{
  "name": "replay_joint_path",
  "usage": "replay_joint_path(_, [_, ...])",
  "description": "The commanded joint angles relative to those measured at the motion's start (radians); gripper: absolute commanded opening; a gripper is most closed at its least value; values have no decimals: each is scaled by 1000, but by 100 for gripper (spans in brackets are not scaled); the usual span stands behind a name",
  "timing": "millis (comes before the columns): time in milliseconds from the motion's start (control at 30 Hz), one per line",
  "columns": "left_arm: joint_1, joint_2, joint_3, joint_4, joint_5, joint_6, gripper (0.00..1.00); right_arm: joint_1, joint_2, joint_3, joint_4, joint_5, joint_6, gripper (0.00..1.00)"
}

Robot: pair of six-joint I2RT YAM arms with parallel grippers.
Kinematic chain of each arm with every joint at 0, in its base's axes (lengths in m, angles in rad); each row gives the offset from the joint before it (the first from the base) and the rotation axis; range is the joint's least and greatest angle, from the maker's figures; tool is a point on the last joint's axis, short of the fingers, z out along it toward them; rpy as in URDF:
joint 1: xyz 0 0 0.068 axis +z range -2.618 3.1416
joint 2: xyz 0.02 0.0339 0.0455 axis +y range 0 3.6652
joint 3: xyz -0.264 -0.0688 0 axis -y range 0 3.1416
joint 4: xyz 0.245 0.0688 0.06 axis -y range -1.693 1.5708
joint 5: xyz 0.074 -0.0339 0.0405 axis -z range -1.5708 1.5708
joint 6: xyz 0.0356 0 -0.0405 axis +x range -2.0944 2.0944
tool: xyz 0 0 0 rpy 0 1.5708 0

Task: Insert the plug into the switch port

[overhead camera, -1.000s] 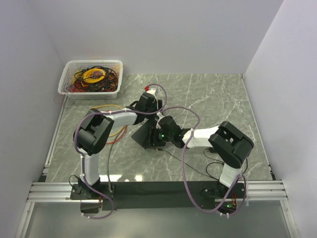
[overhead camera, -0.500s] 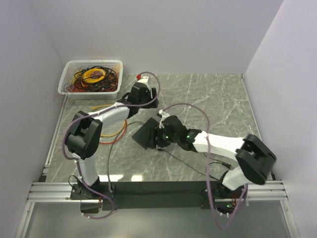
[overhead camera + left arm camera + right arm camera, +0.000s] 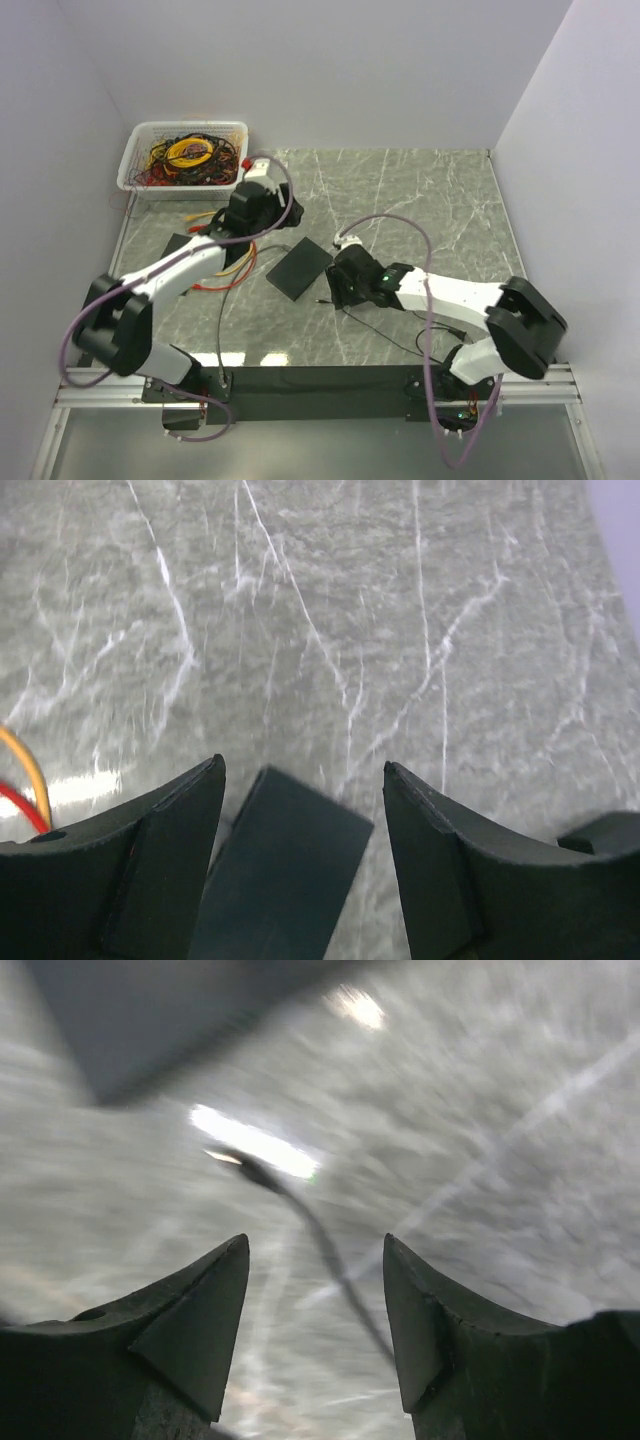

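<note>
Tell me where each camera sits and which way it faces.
Top external: above, behind the bases, looking down on table, both arms, switch, cable basket.
Left wrist: faces down past the open left gripper at the switch.
Right wrist: blurred, faces down past the open right gripper at a cable.
Top and left wrist share the switch.

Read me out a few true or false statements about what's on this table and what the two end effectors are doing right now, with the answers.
1. The white basket holds a tangle of coloured cables. True.
2. The left end effector is clamped on the plug. False: its fingers are apart with nothing between them.
3. The black switch lies flat on the marble table, outside the basket. True.
4. The right end effector is shut on the thin black cable. False: it is open, and in the blurred right wrist view the cable appears to lie on the table beneath the gap.
</note>
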Motion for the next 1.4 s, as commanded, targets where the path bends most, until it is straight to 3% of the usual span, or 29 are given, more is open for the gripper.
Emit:
replay_joint_path(0, [-15,-113,-118,56,9,-57,70,13,64,44,-73,79,-49,63])
replay_joint_path(367, [-31,-363,-363,78,-34,-106,70,68,278,231,-137,104,-77,62])
replay_joint_path(867, [-31,-417,-440,104,-20,-119,70,85,317,196,-74,67,-80,59])
replay_joint_path(933, [-31,-414,-448,113,-18,-125,70,86,325,186,-53,53,-83,56])
replay_joint_path(1100, [-32,-418,-462,110,-23,-126,70,85,348,162,-7,25,-74,37])
replay_joint_path(1367, [-31,-392,-465,122,-32,-120,70,85,366,128,36,13,-64,22])
